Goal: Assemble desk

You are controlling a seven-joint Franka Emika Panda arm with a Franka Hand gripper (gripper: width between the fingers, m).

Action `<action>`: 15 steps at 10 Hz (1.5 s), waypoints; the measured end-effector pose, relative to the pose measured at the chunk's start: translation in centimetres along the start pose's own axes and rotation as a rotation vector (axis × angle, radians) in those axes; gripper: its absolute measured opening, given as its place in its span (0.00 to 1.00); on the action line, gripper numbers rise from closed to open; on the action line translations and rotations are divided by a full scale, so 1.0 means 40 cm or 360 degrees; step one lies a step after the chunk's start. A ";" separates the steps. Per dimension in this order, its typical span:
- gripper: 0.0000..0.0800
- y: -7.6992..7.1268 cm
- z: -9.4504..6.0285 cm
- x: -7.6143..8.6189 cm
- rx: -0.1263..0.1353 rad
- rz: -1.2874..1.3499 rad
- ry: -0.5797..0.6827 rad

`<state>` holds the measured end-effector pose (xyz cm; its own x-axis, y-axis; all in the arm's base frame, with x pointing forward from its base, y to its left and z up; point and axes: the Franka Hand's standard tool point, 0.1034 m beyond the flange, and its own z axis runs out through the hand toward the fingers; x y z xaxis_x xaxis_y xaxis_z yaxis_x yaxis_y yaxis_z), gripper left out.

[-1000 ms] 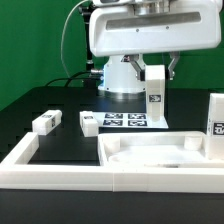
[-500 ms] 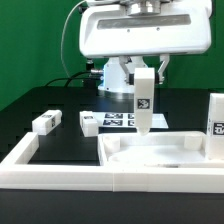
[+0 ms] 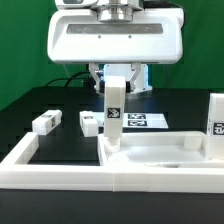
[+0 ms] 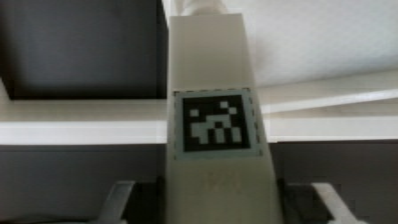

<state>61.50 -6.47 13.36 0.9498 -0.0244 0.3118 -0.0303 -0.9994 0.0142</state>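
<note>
My gripper is shut on a white desk leg and holds it upright, hanging down. The leg's lower end is over the corner of the white desk tabletop at the exterior view's left, close to or touching it; I cannot tell which. In the wrist view the leg fills the middle, with its black-and-white tag facing the camera, between the fingers of the gripper. The tabletop edge runs behind the leg.
Two loose legs lie on the black surface at the exterior view's left. Another leg stands upright at the right. The marker board lies behind the tabletop. A long white rim frames the front.
The arm has moved toward the exterior view's left and down with the leg, from above the marker board to the tabletop's left corner.
</note>
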 end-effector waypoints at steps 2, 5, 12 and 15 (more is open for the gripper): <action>0.36 0.022 0.003 0.005 -0.0072 0.0001 0.0204; 0.36 -0.028 0.013 0.063 -0.0040 0.0038 0.0216; 0.36 -0.044 0.027 0.063 -0.0036 0.0035 0.0209; 0.36 -0.041 0.038 0.055 -0.0039 0.0034 0.0197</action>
<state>64.11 -4.90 12.59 0.9032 -0.0411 0.4272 -0.0592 -0.9978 0.0291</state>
